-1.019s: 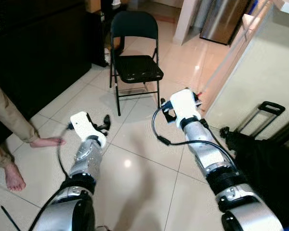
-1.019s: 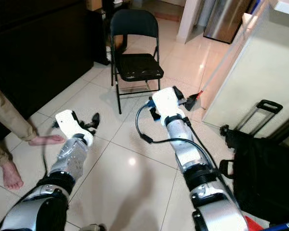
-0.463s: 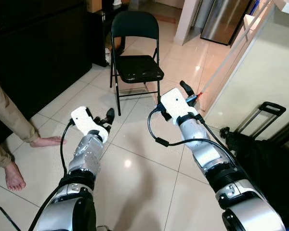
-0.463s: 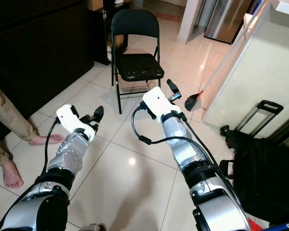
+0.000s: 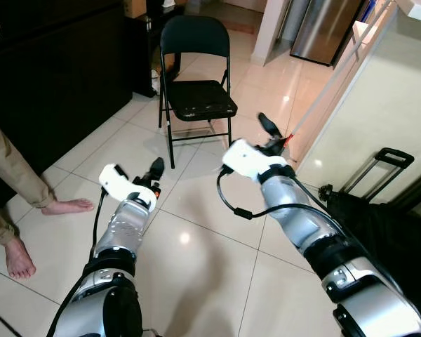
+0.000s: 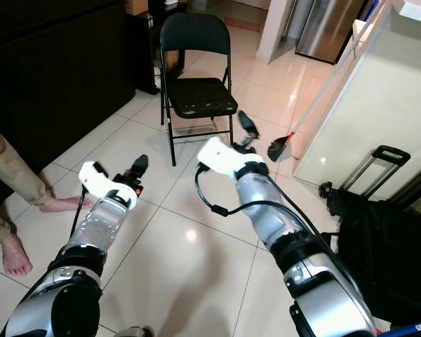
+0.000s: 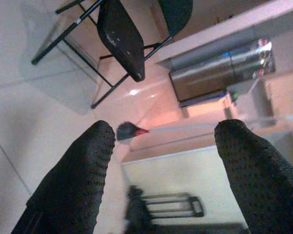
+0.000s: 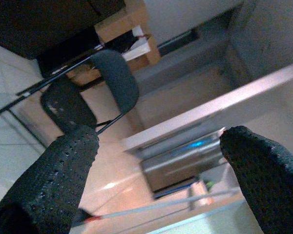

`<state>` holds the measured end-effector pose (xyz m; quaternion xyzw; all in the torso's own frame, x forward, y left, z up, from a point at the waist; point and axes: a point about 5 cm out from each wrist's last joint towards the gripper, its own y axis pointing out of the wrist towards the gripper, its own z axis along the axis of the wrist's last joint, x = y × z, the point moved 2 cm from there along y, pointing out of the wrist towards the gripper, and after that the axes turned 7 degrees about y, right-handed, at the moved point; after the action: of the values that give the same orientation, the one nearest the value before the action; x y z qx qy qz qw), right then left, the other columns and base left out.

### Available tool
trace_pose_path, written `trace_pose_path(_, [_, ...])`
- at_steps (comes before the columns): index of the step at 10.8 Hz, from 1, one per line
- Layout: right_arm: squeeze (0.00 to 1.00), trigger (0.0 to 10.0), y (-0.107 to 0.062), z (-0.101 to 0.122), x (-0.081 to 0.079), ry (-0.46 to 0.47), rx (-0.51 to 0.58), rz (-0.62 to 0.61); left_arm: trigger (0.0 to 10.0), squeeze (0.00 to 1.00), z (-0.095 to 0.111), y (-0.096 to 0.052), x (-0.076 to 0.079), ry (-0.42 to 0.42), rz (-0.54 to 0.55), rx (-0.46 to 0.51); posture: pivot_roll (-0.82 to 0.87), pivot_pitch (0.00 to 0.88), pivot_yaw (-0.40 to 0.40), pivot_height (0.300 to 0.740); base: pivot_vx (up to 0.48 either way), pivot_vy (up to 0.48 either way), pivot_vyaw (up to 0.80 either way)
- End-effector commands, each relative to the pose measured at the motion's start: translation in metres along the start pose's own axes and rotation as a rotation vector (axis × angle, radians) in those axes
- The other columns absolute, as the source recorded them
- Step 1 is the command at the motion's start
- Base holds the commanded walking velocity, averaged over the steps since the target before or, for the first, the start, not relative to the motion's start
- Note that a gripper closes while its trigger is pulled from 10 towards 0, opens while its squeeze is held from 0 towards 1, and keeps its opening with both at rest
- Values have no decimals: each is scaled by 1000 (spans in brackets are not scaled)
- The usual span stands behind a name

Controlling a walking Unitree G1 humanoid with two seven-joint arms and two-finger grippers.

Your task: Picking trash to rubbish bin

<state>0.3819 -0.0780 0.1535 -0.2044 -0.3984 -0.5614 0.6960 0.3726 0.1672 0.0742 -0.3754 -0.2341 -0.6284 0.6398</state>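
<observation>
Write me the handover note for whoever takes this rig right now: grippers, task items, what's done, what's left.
Left gripper: open, holding nothing, raised over the tiled floor.
Right gripper: open, holding nothing, raised toward the black folding chair.
I can make out no trash or rubbish bin in these views.
A person's bare feet are on the robot's left; a black trolley bag is on its right.
Done: nothing picked.
Left: find trash, grasp it, find the bin.

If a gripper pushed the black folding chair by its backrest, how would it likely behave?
The folding chair would probably slide rather than grip, since its thin legs stand on glossy tile floor. Pushed high at the backrest, it may tip, given the narrow frame. It looks fairly light, with slim tubing and a thin seat.
</observation>
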Motion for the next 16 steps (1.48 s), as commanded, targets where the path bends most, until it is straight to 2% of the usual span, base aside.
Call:
trace_pose_path(1, [0,10000,2,-5,7,-117,-2,-18,10000,0,-1,3,6,-102,-12,-4,42,12,-122,740,0,0,0])
trace_pose_path(4, [0,10000,3,-1,8,-443,64,-27,10000,0,7,1,-3,-389,12,51,42,11,-123,740,0,0,0])
trace_pose_path(8, [0,10000,3,-1,7,-498,65,-29,10000,0,8,0,-6,-416,7,53,42,12,-122,740,0,0,0])
trace_pose_path(9, [0,10000,2,-3,5,-453,51,-19,10000,0,8,0,-6,-396,12,50,41,12,-122,740,0,0,0])
trace_pose_path(10, [0,10000,-1,-14,1,-120,-74,-13,10000,0,10,1,-5,-141,38,34,42,14,-124,740,0,0,0])
trace_pose_path(11, [0,10000,-3,-22,0,189,-173,-42,10000,0,15,2,-2,73,57,40,44,15,-125,740,0,0,0])
trace_pose_path(12, [0,10000,-4,-29,-2,631,-271,-86,10000,0,23,3,-1,347,100,54,45,15,-124,740,0,0,0])
trace_pose_path(13, [0,10000,-6,-34,-3,859,-312,-111,10000,0,26,3,2,533,108,57,44,16,-123,740,0,0,0])
trace_pose_path(14, [0,10000,-10,-42,-8,978,-341,-109,10000,0,22,4,6,777,111,40,46,14,-121,740,0,0,0])
trace_pose_path(15, [0,10000,-14,-47,-14,1023,-370,-107,10000,0,14,3,6,901,114,24,46,14,-121,740,0,0,0])
trace_pose_path(16, [0,10000,-17,-50,-16,1034,-372,-103,10000,0,5,0,3,931,110,15,38,15,-117,740,0,0,0])
